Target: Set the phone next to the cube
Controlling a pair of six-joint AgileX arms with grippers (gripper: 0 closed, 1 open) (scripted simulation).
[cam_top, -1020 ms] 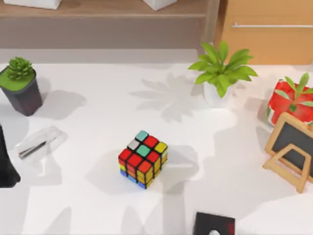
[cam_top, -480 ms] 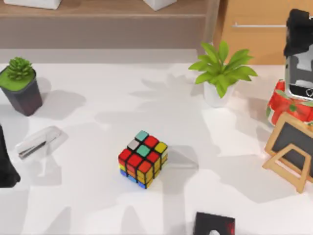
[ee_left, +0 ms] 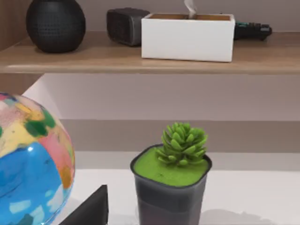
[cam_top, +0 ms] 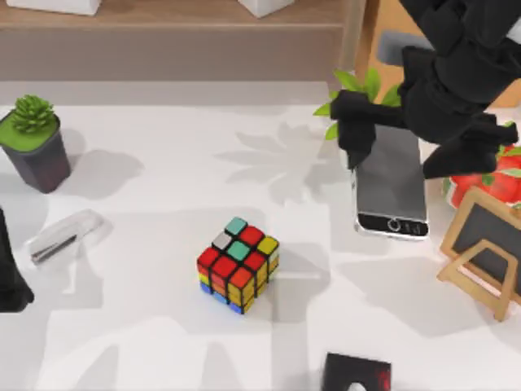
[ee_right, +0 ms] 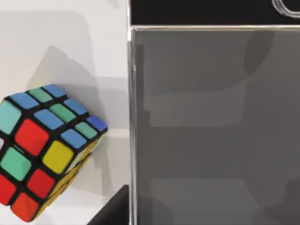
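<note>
The cube [cam_top: 238,265] sits on the white table a little left of the middle, red, teal and grey stickers facing up. The phone [cam_top: 391,189] hangs to its right and farther back, grey screen up, home-button end toward the front. My right gripper [cam_top: 407,140] is shut on the phone's long sides, and the black arm hides the phone's far end. In the right wrist view the phone [ee_right: 215,122] is close up, with the cube [ee_right: 44,150] beside its silver rim. My left arm [cam_top: 8,269] stays parked at the table's left edge.
A succulent pot [cam_top: 32,151] stands at the back left, a leafy plant [cam_top: 370,106] behind the phone. A red item [cam_top: 480,179] and a chalkboard easel [cam_top: 484,252] occupy the right edge. A black square item [cam_top: 356,373] lies at the front, a clear object [cam_top: 65,236] at the left.
My right arm has come in from the back right with the phone, moving left and toward the front, closer to the cube. The cube and left arm have not moved.
</note>
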